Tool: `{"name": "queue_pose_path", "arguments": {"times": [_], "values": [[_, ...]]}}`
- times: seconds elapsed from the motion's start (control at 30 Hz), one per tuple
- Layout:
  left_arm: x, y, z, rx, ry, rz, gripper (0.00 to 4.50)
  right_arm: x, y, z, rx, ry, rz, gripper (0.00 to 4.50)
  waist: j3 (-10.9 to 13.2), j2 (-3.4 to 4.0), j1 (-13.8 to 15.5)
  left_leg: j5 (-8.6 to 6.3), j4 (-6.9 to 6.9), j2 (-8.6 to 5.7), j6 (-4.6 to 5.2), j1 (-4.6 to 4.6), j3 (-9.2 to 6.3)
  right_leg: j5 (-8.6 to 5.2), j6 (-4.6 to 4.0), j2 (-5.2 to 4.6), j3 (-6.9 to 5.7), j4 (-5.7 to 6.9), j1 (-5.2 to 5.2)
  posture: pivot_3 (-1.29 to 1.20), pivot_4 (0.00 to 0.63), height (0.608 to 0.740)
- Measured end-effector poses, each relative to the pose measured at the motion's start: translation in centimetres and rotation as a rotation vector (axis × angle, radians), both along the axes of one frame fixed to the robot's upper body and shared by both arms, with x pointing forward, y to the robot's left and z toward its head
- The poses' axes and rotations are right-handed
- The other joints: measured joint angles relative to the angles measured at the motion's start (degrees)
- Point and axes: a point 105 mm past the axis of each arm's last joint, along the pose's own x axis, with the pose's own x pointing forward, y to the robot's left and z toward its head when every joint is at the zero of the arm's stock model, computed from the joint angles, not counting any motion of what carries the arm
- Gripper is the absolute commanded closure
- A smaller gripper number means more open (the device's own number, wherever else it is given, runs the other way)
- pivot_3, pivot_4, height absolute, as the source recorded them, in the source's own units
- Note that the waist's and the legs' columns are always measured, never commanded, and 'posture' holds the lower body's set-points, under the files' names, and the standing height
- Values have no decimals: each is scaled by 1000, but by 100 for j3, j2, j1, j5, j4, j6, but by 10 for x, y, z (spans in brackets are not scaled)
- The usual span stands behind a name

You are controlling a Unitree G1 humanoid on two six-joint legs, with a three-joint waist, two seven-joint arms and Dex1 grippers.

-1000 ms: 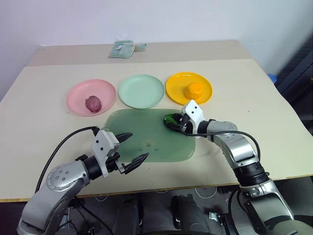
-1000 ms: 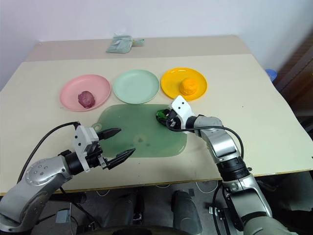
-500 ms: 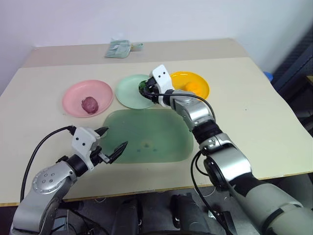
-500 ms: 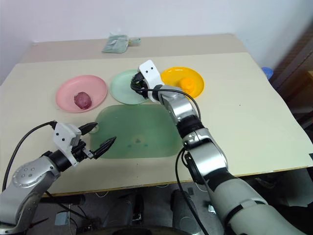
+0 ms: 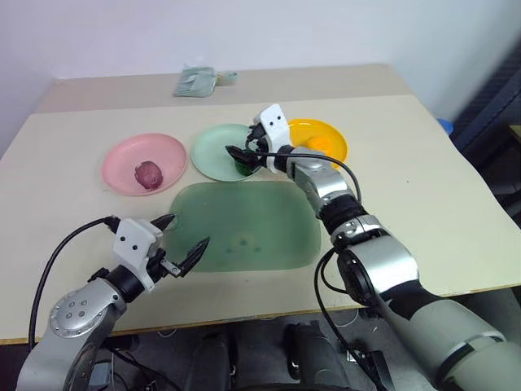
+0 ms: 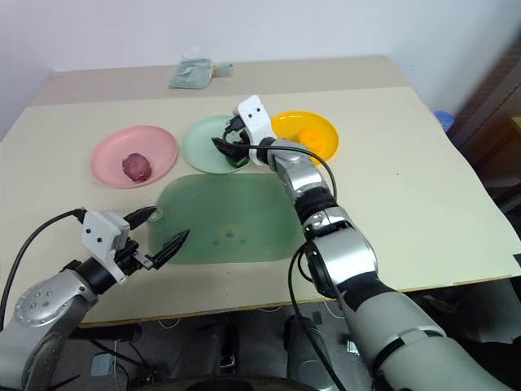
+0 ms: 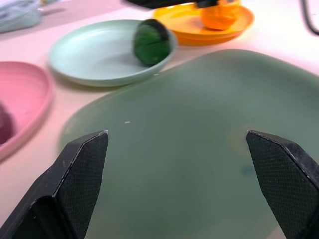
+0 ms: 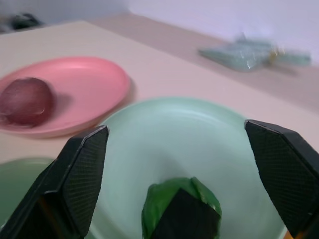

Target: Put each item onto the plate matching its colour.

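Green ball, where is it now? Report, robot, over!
Both grippers open, left idle over the board. Green ball on the mint plate, right gripper just above it. Nothing in the way.

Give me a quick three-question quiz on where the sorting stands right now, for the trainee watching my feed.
1. True or false: the right claw is open, with the green ball lying free on the mint plate.
2. Which plate holds the purple-red lump? A) yellow plate B) pink plate C) green board
3. Fill in: the left claw hovers open over the near left edge of the ______.

Key:
1. True; its fingers stand spread above the ball.
2. B, the pink plate. The orange lump sits on the yellow plate.
3. Green board, which carries no toy.
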Motion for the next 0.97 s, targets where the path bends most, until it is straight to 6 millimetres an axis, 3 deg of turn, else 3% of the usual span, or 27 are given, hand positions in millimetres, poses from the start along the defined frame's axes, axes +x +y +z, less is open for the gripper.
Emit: {"name": "queue_pose_path", "arguments": {"times": [0.07, 0.2, 0.33, 0.43, 0.63, 0.97], "values": [[-1, 18, -1, 23, 8, 59, 0, -21, -38, -14, -45, 7, 30, 74, 2, 3, 26, -3, 0, -3, 5, -1, 7, 0, 0, -8, 0, -5, -1, 0, 150, 740], [-4, 38, -1, 58, 11, 97, 0, -64, -88, -27, -145, 61, 94, 74, 4, 7, 52, -4, 0, 3, 7, 4, 11, -2, -3, 0, 0, -5, -3, 0, 150, 740], [-7, 56, -5, 80, 33, 117, 0, -98, -141, -35, -175, 172, 42, 74, 3, 5, 82, -3, 2, 8, 6, 11, 11, -15, -25, 7, 1, -8, 1, 0, 150, 740], [-7, 58, -6, 80, 33, 114, 0, -115, -163, -42, -170, 238, 6, 74, 3, 4, 87, -4, 2, 9, 6, 11, 12, -15, -25, 9, 3, -11, 2, 0, 150, 740], [-7, 59, -7, 80, 39, 95, 0, -131, -168, -42, -150, 263, -30, 74, 3, 2, 88, -4, 3, 10, 6, 10, 12, -15, -25, 13, 4, -12, 2, 0, 150, 740], [-7, 49, -13, 38, 47, 88, 0, -125, -164, -40, -138, 253, -41, 74, 3, 0, 93, -3, 6, 8, 6, 9, 12, -15, -24, 13, 4, -16, 4, 0, 150, 740]]}}
